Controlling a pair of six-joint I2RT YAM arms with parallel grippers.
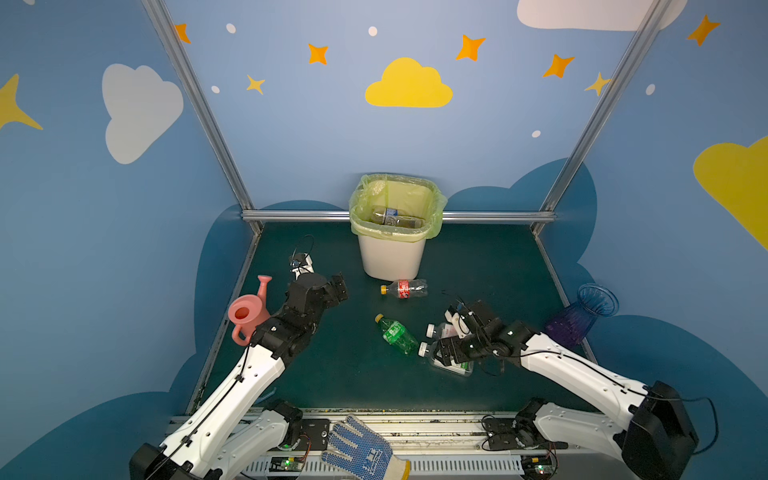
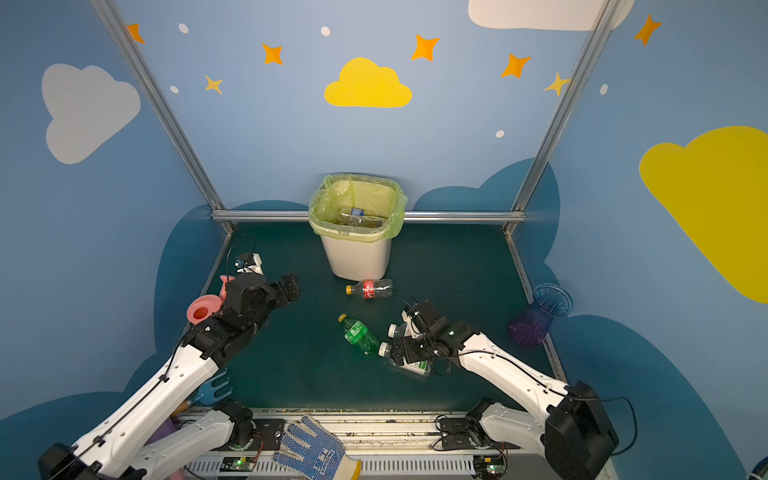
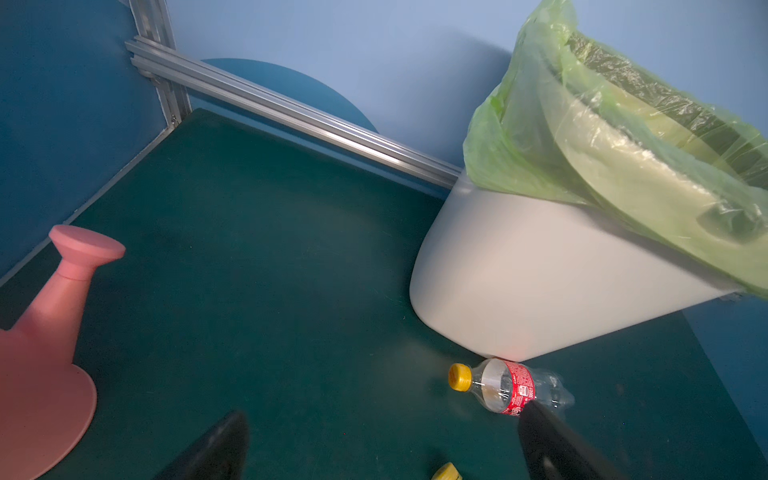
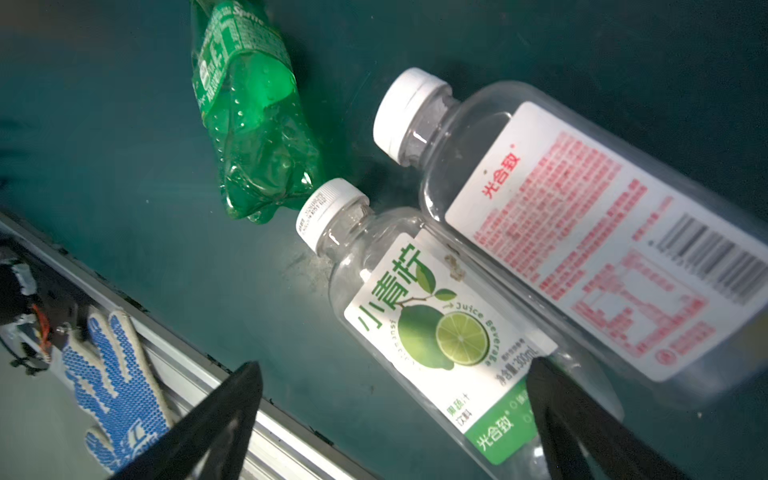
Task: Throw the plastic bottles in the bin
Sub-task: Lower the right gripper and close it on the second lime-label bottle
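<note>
The lime-label bottle (image 4: 432, 332) lies flat on the mat (image 4: 124, 145), cap toward the green bottle (image 4: 249, 124) — its long axis slants across the right gripper (image 4: 395, 365), just above, spread wide, empty. The left gripper (image 1: 340, 286) — also spread, empty — is farther.

**A:** So what can you actually read on your table?

**B:** Check your right wrist view. Your crumpled green plastic bottle (image 4: 249, 124) says "Sprite". The clear bottle with the lime-picture label (image 4: 436, 332) reads "小青柠", "Juice Beverage" and "300mL", with "光合致" on its green strip.

**A:** And the one next to it?

**B:** The clear bottle with the white red-printed label (image 4: 561, 232) gives you "光合致" in red plus a barcode. The fine print is unreadable, and so is the red label on the clear yellow-capped bottle (image 3: 511, 388).
</note>
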